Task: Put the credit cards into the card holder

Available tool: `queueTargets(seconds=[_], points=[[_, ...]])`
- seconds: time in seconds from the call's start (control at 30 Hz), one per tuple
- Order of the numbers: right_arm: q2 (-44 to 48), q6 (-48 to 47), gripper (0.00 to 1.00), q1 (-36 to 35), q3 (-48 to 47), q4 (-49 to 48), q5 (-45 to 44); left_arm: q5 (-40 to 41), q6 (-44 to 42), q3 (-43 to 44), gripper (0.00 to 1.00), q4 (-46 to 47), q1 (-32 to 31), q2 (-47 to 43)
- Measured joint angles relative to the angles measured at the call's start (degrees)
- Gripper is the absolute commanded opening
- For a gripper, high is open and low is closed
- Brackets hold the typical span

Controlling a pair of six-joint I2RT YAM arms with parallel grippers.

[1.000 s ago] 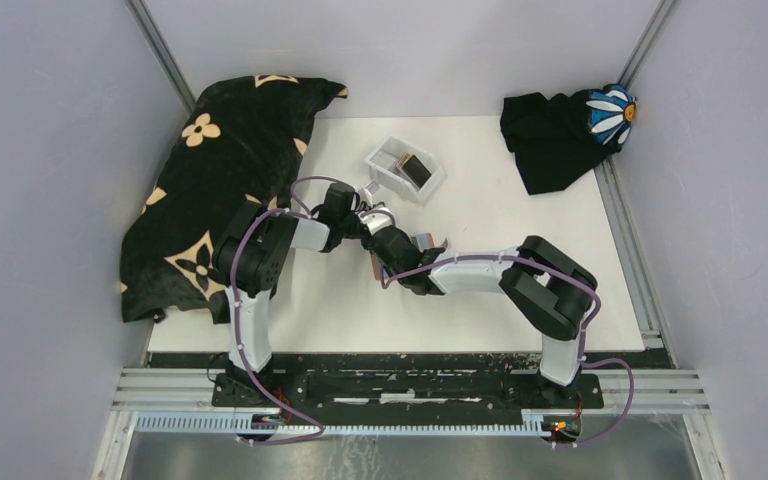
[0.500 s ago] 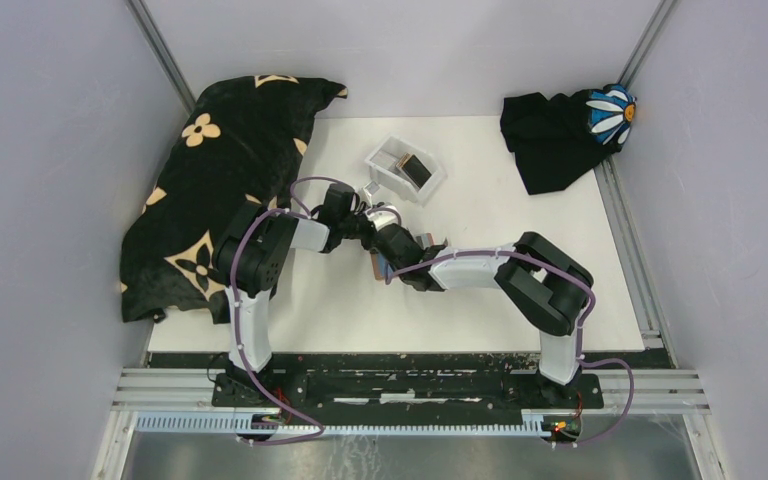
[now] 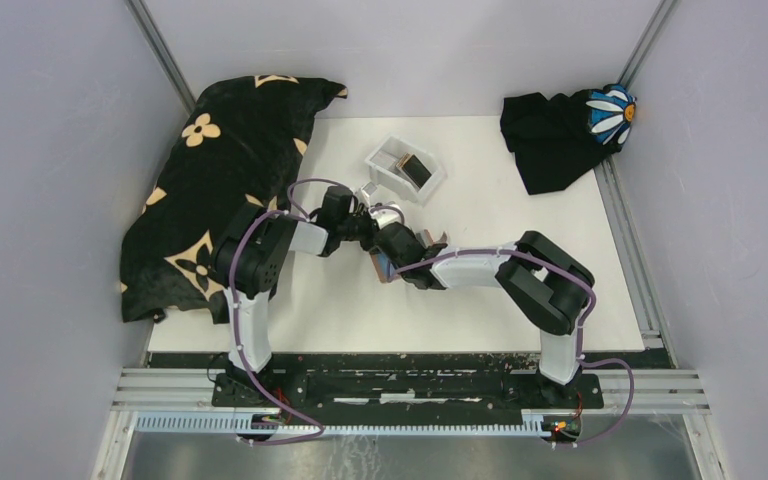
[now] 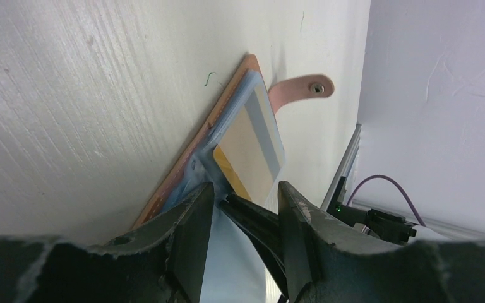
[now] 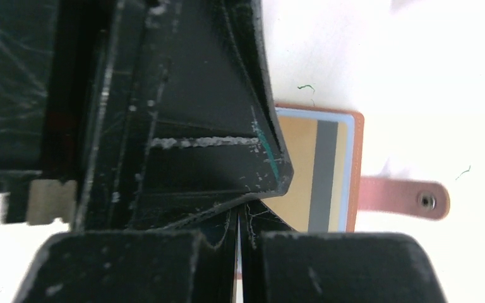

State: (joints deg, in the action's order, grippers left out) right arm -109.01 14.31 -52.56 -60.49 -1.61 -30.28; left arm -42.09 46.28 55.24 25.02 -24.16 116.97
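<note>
The tan card holder (image 4: pixel 183 167) lies open on the white table, its blue lining up and its snap strap (image 4: pixel 303 88) pointing away. A gold-yellow credit card (image 4: pixel 252 142) with a grey stripe lies on the lining, partly tucked in. My left gripper (image 4: pixel 245 192) stands open over the holder's near end. The shut tips of my right gripper (image 5: pixel 240 218) reach between the left jaws and touch the gold card's (image 5: pixel 303 170) near edge. In the top view both grippers (image 3: pixel 396 243) meet over the holder (image 3: pixel 384 268). Another dark card (image 3: pixel 415 167) lies in the tray.
A small white tray (image 3: pixel 385 160) sits just behind the grippers. A black cushion with tan flowers (image 3: pixel 210 180) covers the left side. A black cloth with a daisy patch (image 3: pixel 560 130) lies at the back right corner. Grey walls close in on three sides.
My right gripper has edged a little to the right and farther in along the holder. The left gripper has barely moved and its jaws stand as before.
</note>
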Motion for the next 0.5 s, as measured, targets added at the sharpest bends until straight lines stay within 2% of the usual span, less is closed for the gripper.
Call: queueTargets(seconds=[0.3, 0.5], points=[[0.2, 0.6, 0.01, 1.3, 0.3, -0.1, -0.2, 1.4, 1.7, -2.4, 0.53, 3.5, 0.7, -0.9], [0.3, 0.6, 0.03, 1.7, 0.3, -0.1, 0.4, 1.6, 6.8, -5.9, 0.54, 10.4, 2.3, -1.1]])
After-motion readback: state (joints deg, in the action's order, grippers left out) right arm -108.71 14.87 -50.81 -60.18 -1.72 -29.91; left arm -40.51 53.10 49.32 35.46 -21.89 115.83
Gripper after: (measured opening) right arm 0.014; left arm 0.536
